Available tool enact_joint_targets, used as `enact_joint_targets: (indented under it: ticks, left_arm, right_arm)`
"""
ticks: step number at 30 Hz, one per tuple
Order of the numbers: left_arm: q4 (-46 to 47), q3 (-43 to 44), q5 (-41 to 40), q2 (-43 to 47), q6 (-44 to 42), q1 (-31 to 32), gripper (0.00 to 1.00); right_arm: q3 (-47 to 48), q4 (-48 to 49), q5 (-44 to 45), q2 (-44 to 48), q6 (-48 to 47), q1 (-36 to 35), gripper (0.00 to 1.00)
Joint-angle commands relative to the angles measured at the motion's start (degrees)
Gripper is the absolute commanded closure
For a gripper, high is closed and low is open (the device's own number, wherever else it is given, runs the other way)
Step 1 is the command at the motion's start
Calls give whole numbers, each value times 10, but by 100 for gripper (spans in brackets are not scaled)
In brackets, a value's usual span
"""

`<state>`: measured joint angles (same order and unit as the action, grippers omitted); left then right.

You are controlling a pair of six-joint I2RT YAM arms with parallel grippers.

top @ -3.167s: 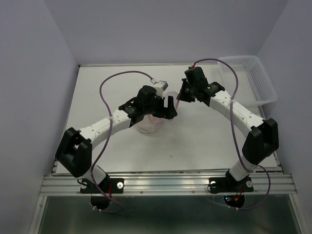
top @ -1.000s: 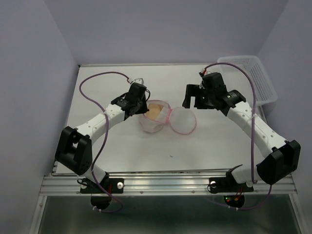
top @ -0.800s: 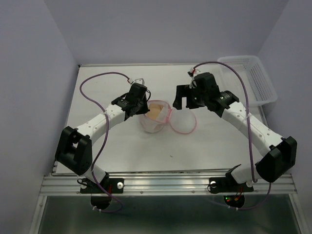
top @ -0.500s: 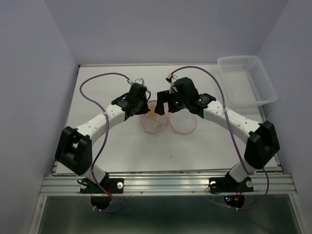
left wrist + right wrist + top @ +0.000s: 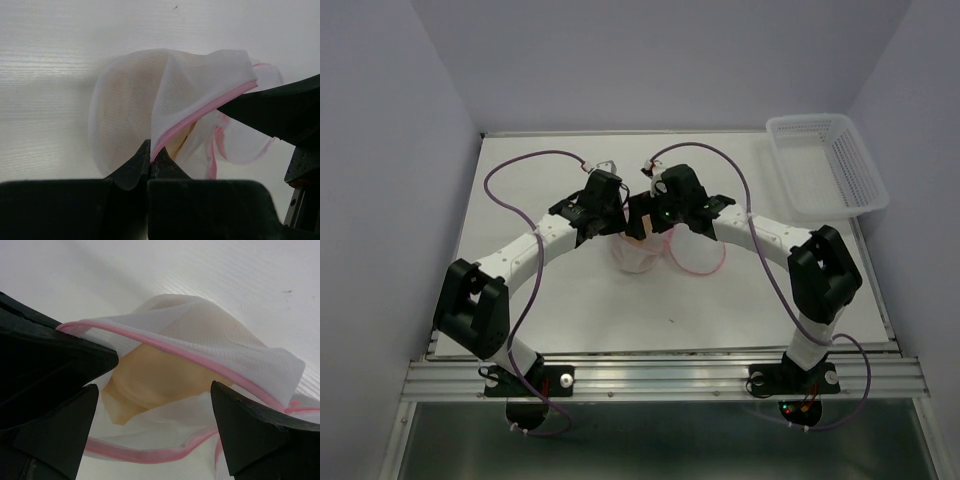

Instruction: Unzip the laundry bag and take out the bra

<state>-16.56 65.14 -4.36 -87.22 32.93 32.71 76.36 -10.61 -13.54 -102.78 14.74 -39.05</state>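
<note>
Right gripper (image 5: 155,389), jaws wide at the mouth of the laundry bag (image 5: 220,335), should close on the tan bra (image 5: 150,371) alone, clear of the rim the left gripper (image 5: 150,167) pinches.

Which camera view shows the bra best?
The right wrist view: the tan bra lies exposed under the lifted pink rim of the laundry bag. The left wrist view shows a sliver; the top view barely any.

We are getting bright, even, diffuse light with only faint, soft shadows. The white table (image 5: 50,50) is washing out slightly, and the close black fingers (image 5: 45,440) are blurring in both wrist views.
</note>
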Motion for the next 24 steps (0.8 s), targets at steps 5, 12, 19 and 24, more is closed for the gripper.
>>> enact_joint_targets:
  ticks: [5, 12, 19, 24]
  left_arm:
    - [23, -6, 8, -1, 5, 4, 100]
    - [27, -3, 12, 5, 2, 4, 100]
    - [35, -6, 23, 3, 0, 4, 100]
    - [36, -6, 25, 0, 1, 4, 100]
  right_arm:
    - [12, 84, -44, -26, -40, -8, 0]
    - [24, 88, -39, -73, -39, -8, 0]
    - [27, 97, -23, -104, -32, -13, 3]
    - [25, 89, 27, -109, -30, -18, 55]
